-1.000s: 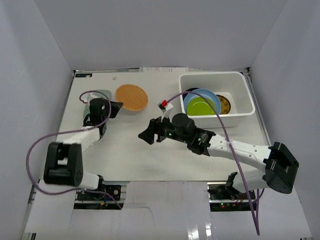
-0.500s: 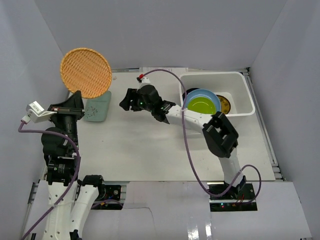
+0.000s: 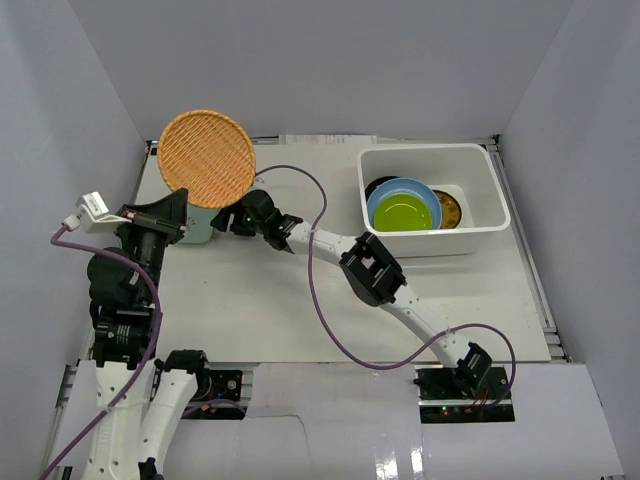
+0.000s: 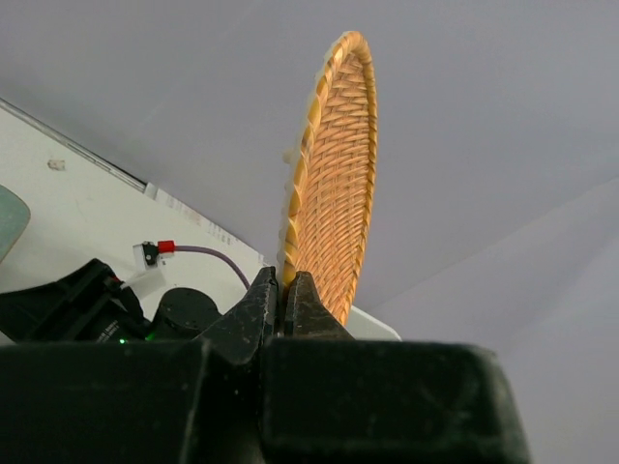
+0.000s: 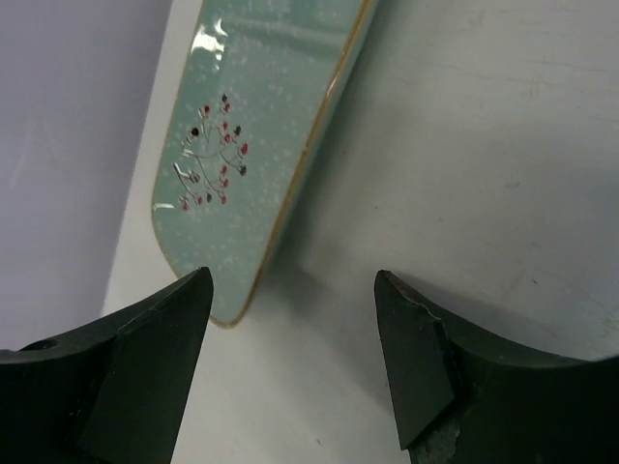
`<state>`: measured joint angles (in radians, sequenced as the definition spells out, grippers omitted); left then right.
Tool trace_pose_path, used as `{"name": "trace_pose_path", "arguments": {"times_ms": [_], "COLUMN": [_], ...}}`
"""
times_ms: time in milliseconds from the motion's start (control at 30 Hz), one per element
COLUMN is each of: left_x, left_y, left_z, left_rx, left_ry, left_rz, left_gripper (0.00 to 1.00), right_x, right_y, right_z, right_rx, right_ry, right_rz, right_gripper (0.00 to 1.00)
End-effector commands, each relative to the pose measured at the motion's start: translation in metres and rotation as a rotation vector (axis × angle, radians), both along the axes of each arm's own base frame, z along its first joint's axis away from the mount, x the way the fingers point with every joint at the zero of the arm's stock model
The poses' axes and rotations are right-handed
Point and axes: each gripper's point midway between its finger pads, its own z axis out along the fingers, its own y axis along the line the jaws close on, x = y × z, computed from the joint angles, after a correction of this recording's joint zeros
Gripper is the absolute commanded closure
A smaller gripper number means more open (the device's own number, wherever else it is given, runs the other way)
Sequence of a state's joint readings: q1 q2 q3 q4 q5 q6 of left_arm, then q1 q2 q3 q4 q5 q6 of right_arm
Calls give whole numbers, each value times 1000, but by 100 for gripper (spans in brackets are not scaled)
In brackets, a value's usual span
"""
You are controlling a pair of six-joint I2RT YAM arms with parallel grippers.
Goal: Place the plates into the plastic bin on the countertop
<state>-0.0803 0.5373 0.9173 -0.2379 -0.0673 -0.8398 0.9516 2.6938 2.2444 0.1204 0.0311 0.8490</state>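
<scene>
- Left end effector [image 4: 286, 287] is clamped on the woven tan plate [image 3: 207, 158], raised at far left; the plastic bin [image 3: 497, 200] sits far right.
- Right end effector [image 5: 290, 290], jaws apart, faces the pale teal plate [image 5: 253, 135]; it probably needs to straddle its rim next.

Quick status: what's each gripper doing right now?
Left gripper: shut on the woven plate, held up roughly flat.
Right gripper: open, holding nothing, beside the teal plate.
</scene>
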Motion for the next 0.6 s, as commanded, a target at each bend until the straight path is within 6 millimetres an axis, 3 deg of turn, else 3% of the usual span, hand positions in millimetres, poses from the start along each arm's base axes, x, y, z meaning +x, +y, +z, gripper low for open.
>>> {"name": "trace_pose_path", "arguments": {"times_ms": [0,167,300,433,467,500,567], "left_x": [-14,-15,-28,-41,-43,-42,-43], "left_y": [-10,-17,-13,-6,-5,-6,-5], "left_z": [30,23,34,45,47,46,44], "left_rx": [-27,-40,-27,-27,-26,-24,-25], "left_ry": [-98,-95,-138,-180,-184,-181,-177], "left_rz": [-67,-106,-89,-52,-49,-52,-50], "left_gripper": [100,100,100,100,100,100,100], "right_x": [6,1,-14,-21,-21,-21,-18], "right_y": [22,37,44,49,50,49,49], "right_z": [17,-7,-33,-35,-35,-36,-35], "right_rx": [147,226,227,230,231,232,238], "right_ry": [59,119,180,158,155,155,153], "right_rz": [-58,-117,-150,-174,-178,-183,-194], "right_gripper": [27,31,35,42,46,58,65]}}
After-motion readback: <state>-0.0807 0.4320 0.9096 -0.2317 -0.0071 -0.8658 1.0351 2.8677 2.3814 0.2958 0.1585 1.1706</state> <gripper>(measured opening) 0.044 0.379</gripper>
